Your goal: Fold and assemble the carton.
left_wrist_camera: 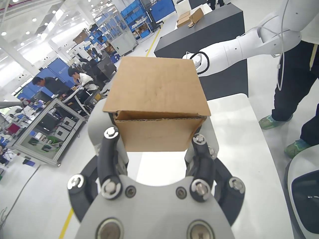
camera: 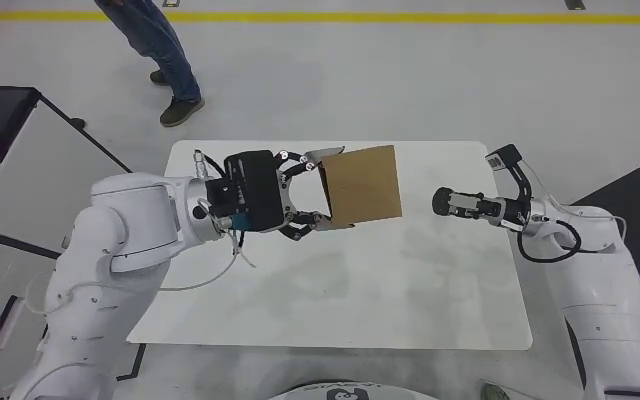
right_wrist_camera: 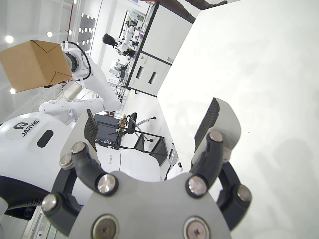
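- The left gripper (left_wrist_camera: 155,130) is clamped on the carton (left_wrist_camera: 154,88). One finger is pressed against each side of its near end.
- On that near end, a folded flap is seen tucked under the top panel, with a narrow gap along the fold.
- In the top view the carton (camera: 365,183) is held by the left gripper (camera: 322,187) over the far middle of the table (camera: 400,290). It appears lifted clear of the surface.
- In the right wrist view the carton (right_wrist_camera: 35,65) is seen as a formed box, and diagonal flap seams are visible on one face.
- The right gripper (right_wrist_camera: 150,123) is held with its fingers spread apart and nothing between the ribbed pads (right_wrist_camera: 208,123).
- From above, the right gripper (camera: 440,201) is placed over the table's right side. It is pointed at the carton and well apart from it.
- The table top (right_wrist_camera: 249,63) is plain white with rounded corners. Faint scuffs are visible.
- A pale grey floor is seen around the table, and a yellow line (camera: 400,16) is painted along its far side.
- A dark counter (left_wrist_camera: 199,33) is placed beyond the table, with cardboard boxes (left_wrist_camera: 189,17) on it.
- An aluminium-framed cabinet (left_wrist_camera: 49,130) is seen to one side.
- Farther back, racks of blue bins (left_wrist_camera: 132,16) are lit by rows of ceiling lights.
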You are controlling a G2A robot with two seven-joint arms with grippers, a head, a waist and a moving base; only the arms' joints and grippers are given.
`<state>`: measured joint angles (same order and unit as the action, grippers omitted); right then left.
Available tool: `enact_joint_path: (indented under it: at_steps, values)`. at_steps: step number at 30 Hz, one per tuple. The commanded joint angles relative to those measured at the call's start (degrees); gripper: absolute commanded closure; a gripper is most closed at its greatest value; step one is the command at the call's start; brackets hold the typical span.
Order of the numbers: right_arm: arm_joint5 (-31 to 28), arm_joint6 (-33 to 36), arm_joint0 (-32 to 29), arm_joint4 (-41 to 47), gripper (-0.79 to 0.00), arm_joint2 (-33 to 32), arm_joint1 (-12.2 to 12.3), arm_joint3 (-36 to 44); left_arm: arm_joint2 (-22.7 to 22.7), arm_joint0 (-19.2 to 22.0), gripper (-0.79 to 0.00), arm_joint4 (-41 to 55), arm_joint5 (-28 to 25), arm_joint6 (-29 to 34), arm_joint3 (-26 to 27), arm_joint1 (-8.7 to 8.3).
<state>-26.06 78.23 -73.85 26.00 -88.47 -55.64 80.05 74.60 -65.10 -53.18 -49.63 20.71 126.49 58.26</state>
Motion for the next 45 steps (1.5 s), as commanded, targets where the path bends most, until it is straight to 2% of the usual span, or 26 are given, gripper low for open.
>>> enact_joint_path:
  at_steps: [1,4,8,13,20,33,36,38,41,45]
  values:
    - [0.0,0.0,0.0,0.0,-0.785,0.0,0.0,0.0,0.0,0.0,0.0,0.0,0.0,0.0,0.0,0.0]
    - [0.0,0.0,0.0,0.0,-0.785,0.0,0.0,0.0,-0.2,-0.45,0.0,-0.13,0.4,-0.35,0.05,0.01]
    - [0.0,0.0,0.0,0.0,-0.785,0.0,0.0,0.0,-1.81,-0.67,0.0,-0.76,-0.76,-0.67,-2.52,0.0]
    - [0.0,0.0,0.0,0.0,-0.785,0.0,0.0,0.0,-4.63,-1.28,0.0,-3.35,-3.63,-0.79,-8.29,-0.02]
    - [0.0,0.0,0.0,0.0,-0.785,0.0,0.0,0.0,-8.34,-3.33,0.0,-9.47,-3.82,-6.75,-14.93,0.41]
    - [0.0,0.0,0.0,0.0,-0.785,0.0,0.0,0.0,-9.13,-3.39,0.0,-10.45,-4.68,-8.98,-14.49,0.51]
    - [0.0,0.0,0.0,0.0,-0.785,0.0,0.0,0.0,-11.38,-2.58,0.0,-11.84,-6.37,-9.57,-19.23,0.75]
    - [0.0,0.0,0.0,0.0,-0.785,0.0,0.0,0.0,-13.79,-1.14,0.0,-12.26,-7.68,-11.29,-24.19,1.22]
    - [0.0,0.0,0.0,0.0,-0.785,0.0,0.0,0.0,-17.95,1.76,0.0,-14.25,-7.83,-15.95,-32.84,2.38]
    - [0.0,0.0,0.0,0.0,-0.785,0.0,0.0,0.0,-22.47,4.6,0.0,-18.65,-7.44,-21.4,-39.34,3.77]
